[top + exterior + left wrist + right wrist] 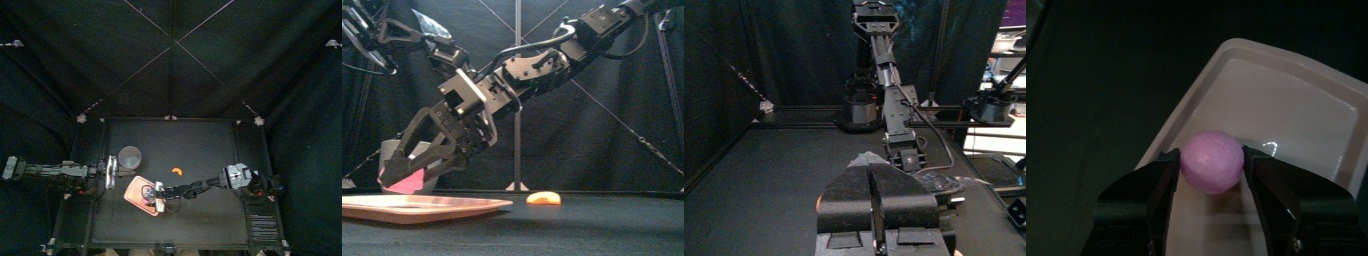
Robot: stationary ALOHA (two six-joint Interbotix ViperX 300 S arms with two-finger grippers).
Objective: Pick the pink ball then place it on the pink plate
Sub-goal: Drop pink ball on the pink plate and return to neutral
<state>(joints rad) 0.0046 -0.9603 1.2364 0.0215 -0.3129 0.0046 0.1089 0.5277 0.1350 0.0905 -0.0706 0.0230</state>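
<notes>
Right gripper [1213,188] pinches pink ball [1212,158]; pink tray [1313,110] directly beneath, unobstructed. Orange toy [544,198] and grey cup [130,154] behind it. Left gripper [875,172] pressed together, aside.

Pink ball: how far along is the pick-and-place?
Done: the pick; the pink ball sits clamped in the right gripper. In hand: it hangs over the pink plate, not yet released. Left: lower, open the jaws, withdraw. The left gripper rests shut at the table's left side.
</notes>
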